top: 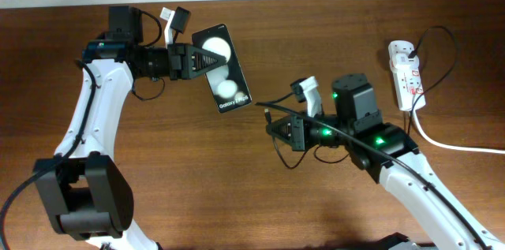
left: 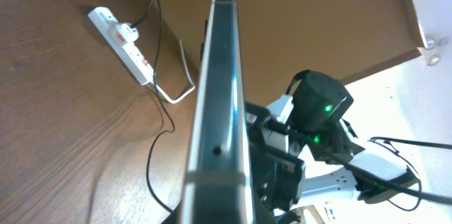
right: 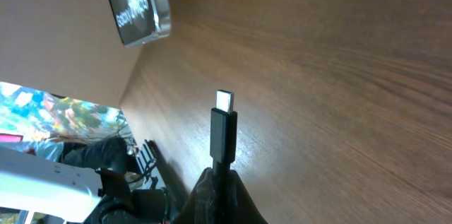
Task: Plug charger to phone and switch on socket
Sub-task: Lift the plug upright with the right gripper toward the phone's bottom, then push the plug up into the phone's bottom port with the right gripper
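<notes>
My left gripper [top: 210, 59] is shut on the phone [top: 223, 70], a slim black slab with two white blobs, held above the table at the upper left. In the left wrist view the phone [left: 219, 90] shows edge-on, its bottom edge towards the right arm. My right gripper [top: 282, 128] is shut on the charger [top: 268, 111], whose plug tip [right: 224, 131] sticks out from between the fingers [right: 242, 197] and points past the right side of the phone's lower end [right: 138, 8], with a gap between them. The white socket [top: 405, 72] lies at the far right, the black cable running from it.
A thick white cord [top: 450, 144] runs from the socket off the right edge. The black cable [left: 157, 132] loops across the wood between the socket [left: 123, 40] and the right arm [left: 319, 114]. The table's far edge lies just behind the left arm.
</notes>
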`<state>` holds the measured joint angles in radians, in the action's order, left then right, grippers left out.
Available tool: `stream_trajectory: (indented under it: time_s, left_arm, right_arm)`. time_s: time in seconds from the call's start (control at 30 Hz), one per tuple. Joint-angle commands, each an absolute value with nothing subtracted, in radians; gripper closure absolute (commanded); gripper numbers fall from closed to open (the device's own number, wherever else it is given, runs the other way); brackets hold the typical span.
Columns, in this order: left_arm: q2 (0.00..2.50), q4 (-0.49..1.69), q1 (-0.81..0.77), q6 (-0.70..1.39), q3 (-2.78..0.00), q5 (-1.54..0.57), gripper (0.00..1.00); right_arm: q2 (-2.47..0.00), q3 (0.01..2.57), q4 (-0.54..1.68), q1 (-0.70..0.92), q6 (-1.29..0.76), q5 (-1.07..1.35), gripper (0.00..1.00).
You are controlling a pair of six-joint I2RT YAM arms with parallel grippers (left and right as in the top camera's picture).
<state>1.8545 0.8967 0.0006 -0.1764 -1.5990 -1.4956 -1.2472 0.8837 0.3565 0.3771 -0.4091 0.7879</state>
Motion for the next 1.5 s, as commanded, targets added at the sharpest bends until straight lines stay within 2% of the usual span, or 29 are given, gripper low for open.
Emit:
stream_trajectory:
  time_s: [0.0,0.1,0.13,0.2,0.37,0.63,1.47]
  left_arm:
    - [1.85,0.895,0.0,-0.185,-1.604,-1.574,1.0]
    - [1.85,0.895,0.0,-0.154,-1.604,-1.574,1.0]
    - [1.85,0.895,0.0,-0.115,-1.604,-1.574,1.0]
    - [1.85,0.895,0.0,-0.036,-1.604,-1.574,1.0]
    - [1.85,0.894,0.001,0.012,-1.604,-1.574,1.0]
    - [1.85,0.895,0.001,0.012,-1.604,-1.559,1.0]
    - [1.85,0.894,0.0,-0.004,-1.604,-1.545,1.0]
  right_arm:
    - [-1.229,0.88,0.318,0.445,-0.427,0.739,0.96]
    - [-1.23,0.88,0.223,0.503,-0.442,0.722,0.96]
    - [-1.231,0.88,0.202,0.514,-0.501,0.683,0.96]
    - [-1.232,0.88,0.177,0.517,-0.515,0.673,0.96]
    - [-1.232,0.88,0.165,0.524,-0.513,0.679,0.96]
    - [-1.232,0.88,0.17,0.608,-0.445,0.616,0.96]
    - [-1.232,0.88,0.123,0.609,-0.397,0.589,0.96]
